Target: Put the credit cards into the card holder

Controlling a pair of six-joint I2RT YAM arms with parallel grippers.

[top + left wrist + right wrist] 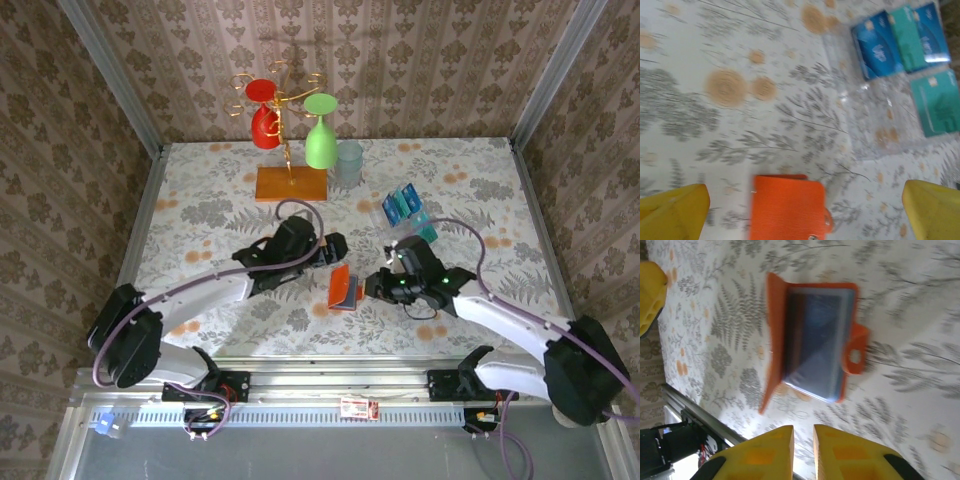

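**A:** Where is the small orange-red folding card holder (812, 337)?

**B:** It lies on the flowery worktop (200, 200) with its flap half up, so the grey pockets show. The left claw (804, 200) hangs over it, fingers wide apart, maybe to pin it.

**A:** And the right claw (803, 437)?

**B:** It is just beside the holder, fingers almost together, gripping nothing. The blue and teal plastic credit cards (902, 42) wait beyond the holder in a clear plastic rack (875, 125).

Brown damask wallpaper walls (420, 70), floral-patterned tabletop (200, 210), grey metal corner posts (112, 75), bright even light
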